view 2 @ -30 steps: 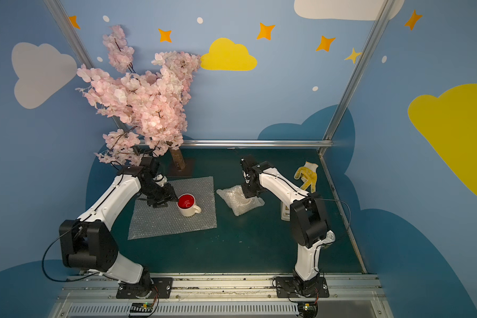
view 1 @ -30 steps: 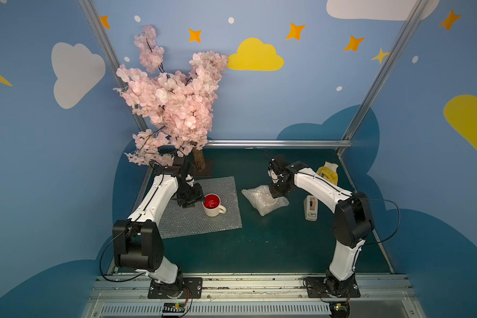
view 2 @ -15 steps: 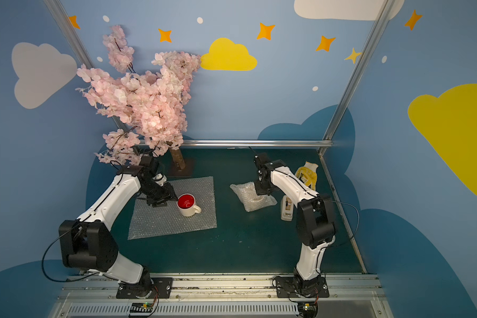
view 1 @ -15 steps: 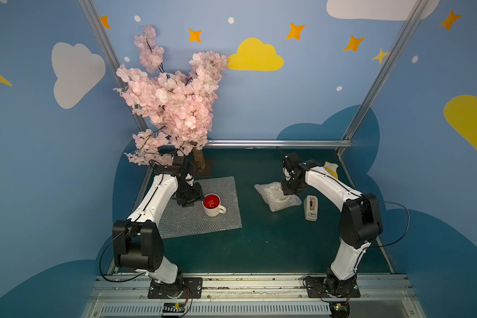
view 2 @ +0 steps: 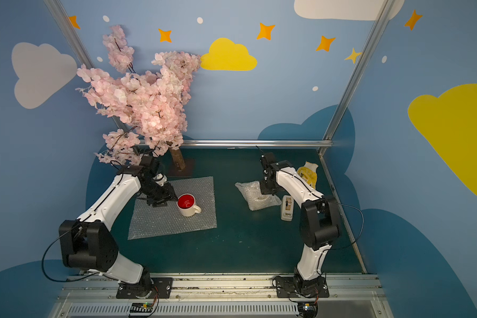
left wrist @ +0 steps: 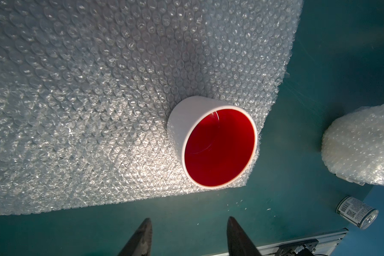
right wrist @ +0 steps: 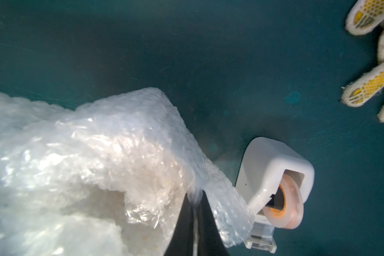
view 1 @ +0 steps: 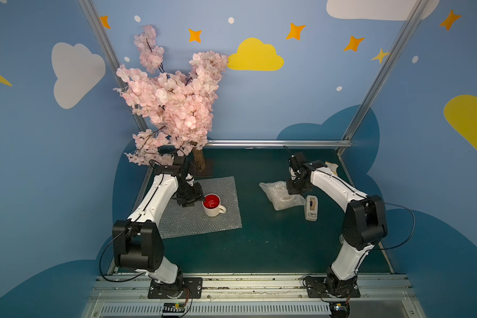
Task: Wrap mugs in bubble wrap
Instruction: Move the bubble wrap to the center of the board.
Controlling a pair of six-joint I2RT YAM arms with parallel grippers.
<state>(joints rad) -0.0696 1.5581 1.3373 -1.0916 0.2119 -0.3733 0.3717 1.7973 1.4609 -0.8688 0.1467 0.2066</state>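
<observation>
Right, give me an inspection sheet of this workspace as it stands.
Surface: dark green table top, a few pale specks.
Job's things: red-inside mug upright on flat bubble wrap sheet; bubble wrap bundle with something pale inside.
Clutter: tape dispenser beside the bundle; yellow-and-white glove; small can near the table's edge.
Tools: left tool open, empty, near the sheet's edge; right tool shut on the bundle's film.
Cables: black loops at both arm bases.
Surroundings: pink blossom tree, blue walls with clouds and stars.
</observation>
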